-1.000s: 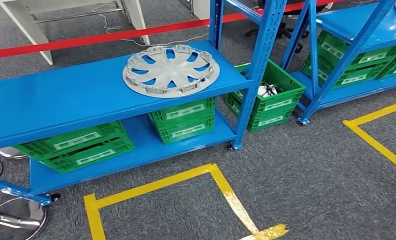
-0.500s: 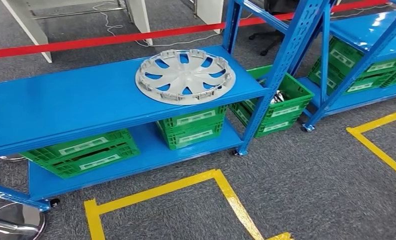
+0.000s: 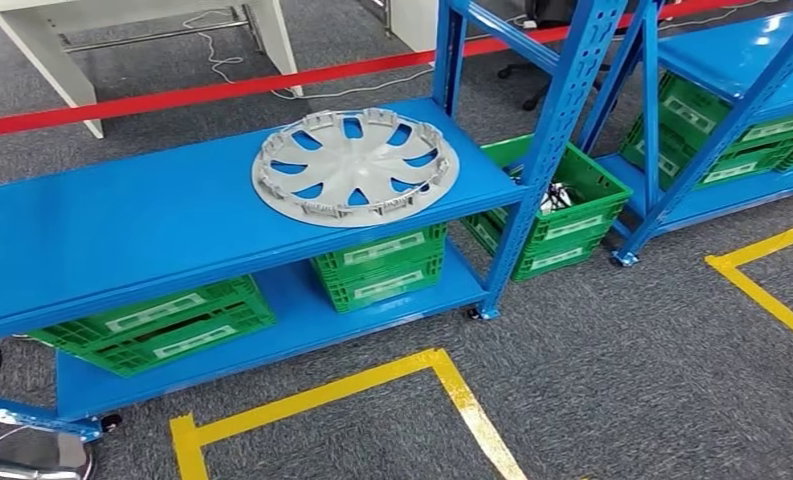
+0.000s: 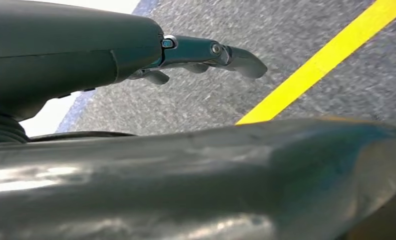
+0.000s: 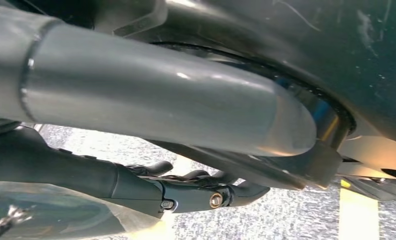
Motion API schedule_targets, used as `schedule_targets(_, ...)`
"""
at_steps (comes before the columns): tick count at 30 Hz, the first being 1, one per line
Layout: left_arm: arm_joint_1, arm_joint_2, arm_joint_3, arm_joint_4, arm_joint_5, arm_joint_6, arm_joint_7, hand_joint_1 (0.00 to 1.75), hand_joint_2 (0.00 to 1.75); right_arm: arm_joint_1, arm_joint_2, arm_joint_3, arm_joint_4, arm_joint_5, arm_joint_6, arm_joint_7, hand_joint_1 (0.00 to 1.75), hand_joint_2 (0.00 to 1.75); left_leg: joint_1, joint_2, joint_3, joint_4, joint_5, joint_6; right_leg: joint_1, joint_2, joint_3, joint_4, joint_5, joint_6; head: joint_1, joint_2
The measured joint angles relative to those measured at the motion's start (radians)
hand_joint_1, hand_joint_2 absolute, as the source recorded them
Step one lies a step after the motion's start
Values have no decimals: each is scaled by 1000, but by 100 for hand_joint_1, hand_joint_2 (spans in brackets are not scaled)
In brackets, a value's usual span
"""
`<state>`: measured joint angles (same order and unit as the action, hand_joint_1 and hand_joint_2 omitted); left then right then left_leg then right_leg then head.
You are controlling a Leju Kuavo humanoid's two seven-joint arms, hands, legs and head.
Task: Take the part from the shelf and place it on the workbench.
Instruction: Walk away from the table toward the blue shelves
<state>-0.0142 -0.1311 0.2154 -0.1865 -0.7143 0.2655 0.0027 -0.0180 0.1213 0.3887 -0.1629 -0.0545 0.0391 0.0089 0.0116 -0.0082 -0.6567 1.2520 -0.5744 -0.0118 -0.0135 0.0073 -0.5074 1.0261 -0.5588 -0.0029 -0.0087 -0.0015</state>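
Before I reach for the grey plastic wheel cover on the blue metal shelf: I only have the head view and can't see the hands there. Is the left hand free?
Observer: Yes. The left hand holds nothing, and its fingers are stretched out nearly straight.
Operator: What is under it?
Observer: Grey carpet, with a yellow tape line running across the floor close by.
Operator: And the right hand?
Observer: The right hand is empty too, with its fingers slightly curved and closed on nothing, above the same carpet.
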Motion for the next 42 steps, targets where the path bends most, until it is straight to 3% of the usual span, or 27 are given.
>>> schedule_targets(2,2,1,0,0,0,0,0,0,0,1,0,0,0,2,0,1,0,0,-1,1,34,-110,83,2,-1,2,20,-1,-18,9,0,0)
schedule_targets(3,2,1,0,1,0,0,0,0,0,2,0,0,1,2,0,1,0,0,-3,2,51,-153,96,6,0,2,25,-2,-26,15,-1,0)
schedule_targets(5,1,2,1,2,0,0,1,0,0,2,0,0,1,3,1,2,0,0,-9,3,66,-180,81,17,2,2,27,-9,-32,26,-2,0)
schedule_targets(8,3,2,1,2,-1,0,3,0,0,2,-1,0,1,3,1,3,0,0,-4,3,86,-206,73,37,3,1,33,-4,-46,39,-1,0)
schedule_targets(10,1,2,2,2,-2,0,3,0,0,1,-2,0,1,3,1,1,0,0,-2,5,100,-217,69,50,5,1,-19,87,-86,43,2,0)
schedule_targets(12,-1,2,2,2,-4,0,4,0,0,-2,-2,0,1,3,1,-4,0,0,-4,6,109,-219,60,58,8,2,-108,224,-125,44,4,0)
schedule_targets(13,-1,2,2,2,-5,-1,5,0,0,-5,-2,0,1,2,1,-5,0,0,-5,6,117,-219,53,60,9,2,-141,265,-122,44,4,0)
schedule_targets(14,0,3,2,2,-5,-1,6,0,0,-7,-2,0,1,2,1,-6,0,0,-6,5,127,-218,46,60,11,2,-158,270,-98,43,4,0)
schedule_targets(16,2,2,2,2,-7,-2,7,0,0,-11,-2,0,1,2,3,-3,0,0,-6,2,153,-218,28,57,12,0,-140,175,-1,38,4,0)
schedule_targets(17,2,2,2,2,-7,-2,8,0,0,-11,-2,0,1,2,5,-1,0,0,-8,0,164,-218,18,53,14,-1,-122,119,38,36,4,0)
schedule_targets(18,2,2,2,2,-8,-2,9,0,0,-11,-3,0,1,3,7,0,0,0,-10,-1,170,-217,9,48,14,-1,-101,69,56,32,6,0)
schedule_targets(22,-4,2,2,2,-8,-3,12,0,0,-11,-3,0,1,2,14,1,0,0,-14,2,175,-220,-5,32,13,4,-71,27,41,14,6,0)
schedule_targets(24,-7,3,2,2,-8,-3,12,0,0,-11,-3,0,1,2,15,2,0,0,-14,3,165,-186,-26,22,7,2,-61,20,35,4,3,0)
schedule_targets(25,-7,3,2,2,-7,-3,12,0,0,-11,-2,0,0,2,15,3,0,0,-12,3,141,-140,-46,16,5,-1,-54,18,32,0,1,0)
schedule_targets(27,-7,3,2,2,-5,-3,12,0,0,-9,-3,0,1,1,14,5,0,0,-7,4,62,-4,-90,7,4,-3,-45,17,22,-7,-1,0)
schedule_targets(28,-5,3,2,2,-5,-3,12,0,0,-9,-3,0,1,1,14,6,0,0,-5,4,24,49,-96,5,4,-2,-39,17,17,-7,-1,0)
schedule_targets(29,-4,3,2,2,-4,-3,12,0,0,-8,-3,0,1,0,14,6,0,0,-4,4,-1,71,-81,4,4,0,-32,17,11,-7,-1,0)
schedule_targets(30,-3,3,2,2,-4,-3,12,0,0,-7,-3,0,1,0,14,6,0,0,-4,4,-9,55,-44,5,4,2,-22,17,4,-5,-1,0)
schedule_targets(32,-1,3,2,2,-5,-2,12,0,0,-5,-3,0,1,-1,14,7,0,0,-4,4,17,-54,54,11,3,4,-1,16,-12,0,-1,0)
schedule_targets(33,-1,3,2,2,-5,-2,12,0,0,-3,-3,0,2,-2,15,7,0,0,-6,4,34,-106,85,15,5,4,6,14,-19,5,-1,0)
schedule_targets(35,-2,3,2,2,-6,-1,11,0,0,-2,-3,0,2,-5,15,7,0,0,-11,4,58,-164,86,24,7,4,7,9,-28,14,0,0)
schedule_targets(39,0,3,3,2,-8,0,11,0,0,-2,-4,0,2,-8,15,7,0,0,-6,3,83,-206,74,41,9,2,4,18,-42,32,3,0)
schedule_targets(40,-1,2,3,2,-8,0,11,0,0,-3,-4,0,2,-9,15,6,0,0,-4,4,91,-214,74,47,10,2,-17,59,-60,36,5,0)
schedule_targets(42,-3,2,3,2,-9,0,11,0,0,-6,-5,0,2,-11,16,3,0,0,-5,6,101,-218,68,56,12,2,-99,191,-106,40,6,0)
